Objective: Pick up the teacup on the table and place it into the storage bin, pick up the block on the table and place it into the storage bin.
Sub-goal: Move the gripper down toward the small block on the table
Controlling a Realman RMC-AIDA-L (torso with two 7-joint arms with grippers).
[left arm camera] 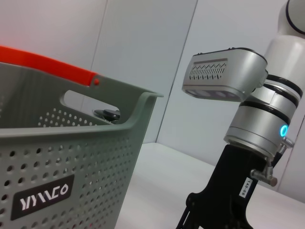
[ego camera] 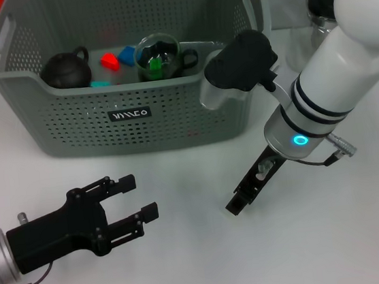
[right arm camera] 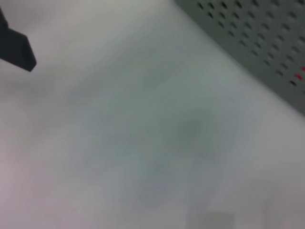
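Observation:
The grey-green perforated storage bin (ego camera: 57, 119) stands at the back of the white table. Inside it are a glass teacup (ego camera: 165, 49) holding a green block (ego camera: 156, 65), a red block (ego camera: 110, 60), a blue block (ego camera: 127, 54) and a teal block (ego camera: 101, 83). My left gripper (ego camera: 139, 197) is open and empty, low over the table in front of the bin. My right gripper (ego camera: 241, 201) points down at the table, in front of the bin's right corner, with nothing seen in it. The bin also shows in the left wrist view (left arm camera: 71, 157) and the right wrist view (right arm camera: 257, 38).
A black teapot (ego camera: 65, 69) sits in the bin's left part. A glass jug (ego camera: 321, 3) stands at the back right, behind my right arm (ego camera: 333, 77). The right arm also shows in the left wrist view (left arm camera: 257, 129). Bare white table (ego camera: 203, 264) lies in front.

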